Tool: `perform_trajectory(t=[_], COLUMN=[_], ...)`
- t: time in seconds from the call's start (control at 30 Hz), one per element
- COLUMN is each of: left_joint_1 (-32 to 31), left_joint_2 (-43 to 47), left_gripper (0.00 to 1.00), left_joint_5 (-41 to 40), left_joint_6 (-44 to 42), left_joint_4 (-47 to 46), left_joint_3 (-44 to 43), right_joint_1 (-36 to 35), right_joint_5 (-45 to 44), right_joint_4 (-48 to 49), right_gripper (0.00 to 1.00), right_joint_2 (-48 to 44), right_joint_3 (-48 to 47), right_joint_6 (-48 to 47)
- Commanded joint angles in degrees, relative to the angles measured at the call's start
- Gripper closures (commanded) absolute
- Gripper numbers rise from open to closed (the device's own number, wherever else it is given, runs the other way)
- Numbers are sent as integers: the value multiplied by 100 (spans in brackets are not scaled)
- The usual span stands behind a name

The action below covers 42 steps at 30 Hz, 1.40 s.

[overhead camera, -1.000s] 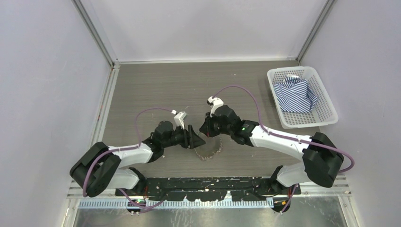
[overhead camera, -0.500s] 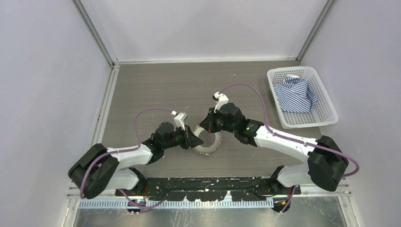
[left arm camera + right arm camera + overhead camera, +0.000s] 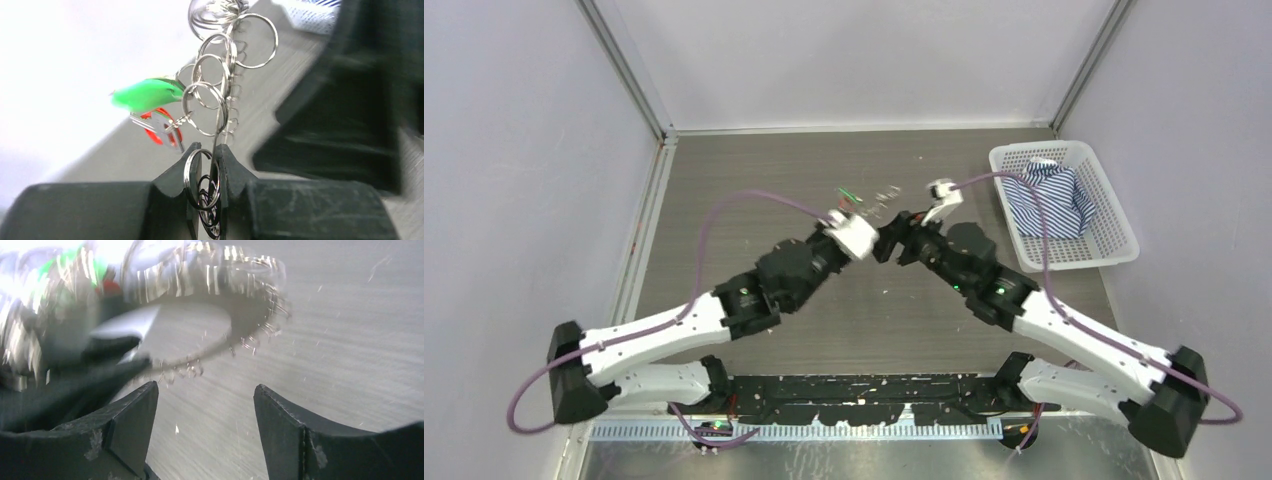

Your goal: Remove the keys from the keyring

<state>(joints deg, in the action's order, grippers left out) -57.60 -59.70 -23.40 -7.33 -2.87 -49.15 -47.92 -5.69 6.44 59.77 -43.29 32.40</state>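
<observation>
Looks early in the job. Shows no key lying free on the table (image 3: 754, 190). Shows instead, in the left wrist view, the green key (image 3: 147, 94) hanging by a small ring from the keyring (image 3: 216, 136), a red piece (image 3: 160, 134) just beside it. Leaves, as a judgement, the whole bunch to strip off.

Held up clear of the table, towards the far middle between the two arms: keys (image 3: 871, 196), just beyond both sets of fingers.

Pinched almost shut, the left gripper (image 3: 206, 167): thin wire of the keyring and one small ring caught right between the tips, further rings strung above them.

Spread wide and gripping nothing, the right gripper (image 3: 205, 427): blurred keys just above and ahead of its tips, near but apart. Cannot tell any finer detail through that blur.
</observation>
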Motion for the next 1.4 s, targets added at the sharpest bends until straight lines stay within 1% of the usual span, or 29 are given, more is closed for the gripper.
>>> perform_trajectory(t=[0.0,0.03,0.07,0.1,0.17,0.23,0.3,0.4,0.5,0.63,0.7,0.77,0.87,0.97,1.07,1.13,1.17,1.3,1.37], left_joint_1=[-1504,-1459,-1301,-1144,-959,-936,-929,-939,-987,-1041,-1042,-1038,-968,-936,-932,-910,-904,-891,-889], left_joint_2=[-833,-994,-1085,-1106,-964,-784,-744,-606,-411,-54,106,282,414,491,566,576,574,606,618], left_gripper=[100,100,100,100,100,100,100,100,100,100,100,100,99,99,100,99,99,100,100], left_joint_5=[-1906,-2026,-2037,-2031,-1883,-1410,-1389,-1202,-977,-549,-347,-51,163,305,656,813,838,827,836], left_joint_6=[-5332,-6119,-6681,-6870,-6821,-7026,-7109,-7448,-8003,-8703,-9073,-9225,-9391,-9782,-10167,-10358,-10425,-10471,-10446], left_joint_4=[-1410,-2352,-3024,-3365,-3382,-3459,-3573,-3666,-3587,-3007,-2405,-1753,-1101,-664,-474,-302,-214,43,112], left_joint_3=[187,600,874,963,953,1089,1079,1092,941,471,214,-100,-497,-843,-978,-1004,-1019,-1082,-1056], right_joint_1=[191,266,359,430,501,510,507,508,519,531,541,555,551,549,551,550,547,551,549], right_joint_5=[-893,-909,-881,-854,-780,-723,-657,-627,-569,-687,-738,-620,-142,437,1088,1322,1288,1396,1582], right_joint_4=[-172,-299,-391,-516,-880,-996,-1023,-1117,-1107,-1236,-1060,-756,18,651,885,636,427,-786,-1299], right_gripper=[24,24,24,24,24,24,24,24,23,22,21,20,19,18,12,9,8,4,3], right_joint_2=[-1011,-1119,-1195,-1226,-1252,-1374,-1510,-1633,-1783,-1947,-2164,-2346,-2459,-2566,-2373,-2034,-1865,-928,-424], right_joint_3=[160,274,410,502,638,822,946,901,686,96,-12,-70,-88,-132,-474,-852,-1064,-2036,-2453], right_joint_6=[-24,56,169,292,501,689,759,759,745,560,563,628,742,771,759,700,710,688,754])
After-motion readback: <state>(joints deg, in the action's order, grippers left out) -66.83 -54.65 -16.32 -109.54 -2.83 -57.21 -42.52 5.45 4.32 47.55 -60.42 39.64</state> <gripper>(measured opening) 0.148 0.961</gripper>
